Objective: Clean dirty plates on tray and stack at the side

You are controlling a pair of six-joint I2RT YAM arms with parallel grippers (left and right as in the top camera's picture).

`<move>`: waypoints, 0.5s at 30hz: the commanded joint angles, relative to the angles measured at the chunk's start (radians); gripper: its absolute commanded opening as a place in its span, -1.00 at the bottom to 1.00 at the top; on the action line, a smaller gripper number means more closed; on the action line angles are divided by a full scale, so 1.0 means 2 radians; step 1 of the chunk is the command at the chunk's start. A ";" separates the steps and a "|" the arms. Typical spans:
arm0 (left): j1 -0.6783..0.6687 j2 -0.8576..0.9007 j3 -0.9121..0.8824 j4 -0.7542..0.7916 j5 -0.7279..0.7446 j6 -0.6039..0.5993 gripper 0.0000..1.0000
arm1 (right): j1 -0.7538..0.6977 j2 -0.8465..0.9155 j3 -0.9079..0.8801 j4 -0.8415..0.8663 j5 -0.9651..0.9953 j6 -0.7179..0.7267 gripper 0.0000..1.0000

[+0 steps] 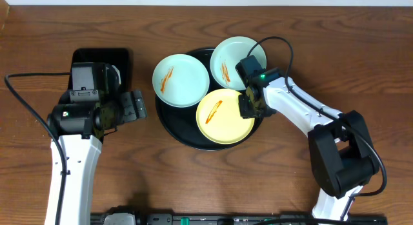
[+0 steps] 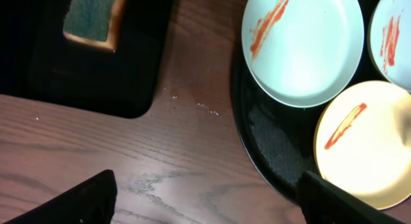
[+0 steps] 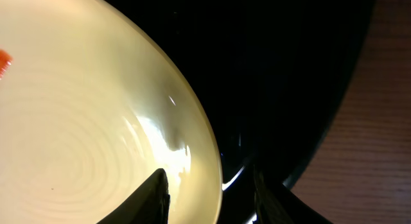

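Three dirty plates with orange-brown streaks lie on the round black tray: a mint plate at its left, a mint plate at the back, a yellow plate at the front. My right gripper is open, its fingers either side of the yellow plate's right rim; in the right wrist view, one finger of the gripper is over the yellow plate and one over the tray. My left gripper is open and empty over the table, left of the tray.
A smaller rectangular black tray at the back left holds a green-and-tan sponge. The left wrist view shows the left gripper above bare wood, beside the round tray's rim. Wooden table surrounds the tray.
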 commanded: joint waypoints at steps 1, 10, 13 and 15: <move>0.001 0.006 0.012 0.001 -0.032 -0.040 0.77 | 0.009 0.013 -0.003 0.002 -0.003 -0.004 -0.20; 0.043 0.074 0.012 0.048 -0.109 -0.058 0.75 | 0.010 0.016 -0.003 0.002 -0.003 0.005 0.02; 0.056 0.109 0.012 0.089 -0.111 -0.004 0.52 | 0.010 0.016 -0.003 0.002 -0.004 0.005 0.25; 0.066 0.138 0.012 0.118 -0.111 0.031 0.47 | 0.010 0.016 -0.003 0.002 -0.004 0.005 0.33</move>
